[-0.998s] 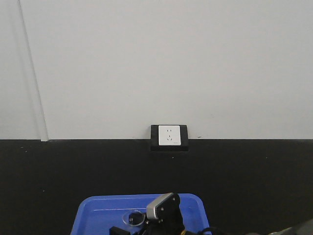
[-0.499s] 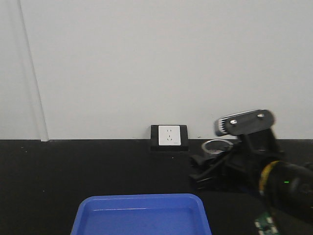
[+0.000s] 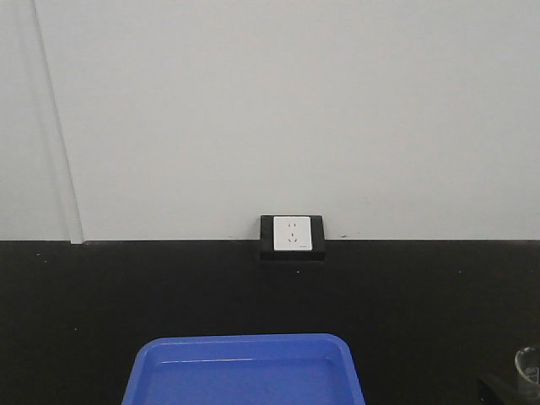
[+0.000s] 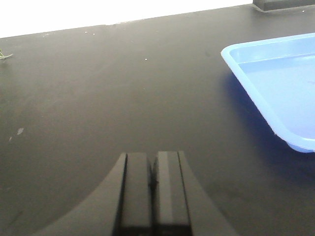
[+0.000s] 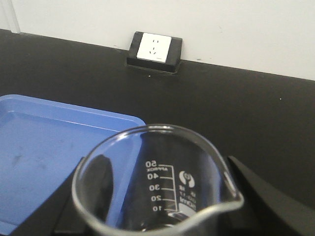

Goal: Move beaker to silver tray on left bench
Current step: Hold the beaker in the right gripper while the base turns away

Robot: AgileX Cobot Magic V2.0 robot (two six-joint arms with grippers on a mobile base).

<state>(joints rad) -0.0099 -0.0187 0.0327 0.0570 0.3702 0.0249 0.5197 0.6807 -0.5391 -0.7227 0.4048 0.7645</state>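
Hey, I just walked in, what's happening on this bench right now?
The right gripper holds the small glass beaker between its fingers, off to the right of the blue tray on the black bench. The beaker looks empty. The left gripper is shut on nothing, over bare bench to the left of the blue tray. The silver tray is not in view.

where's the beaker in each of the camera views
Front view: the beaker sits in the bottom right corner, cut off by the edge.
Left wrist view: not in it.
Right wrist view: the beaker fills the lower centre, close to the camera.
Shared landmark: the blue tray, bottom centre in the front view, at the right in the left wrist view, at the left in the right wrist view.
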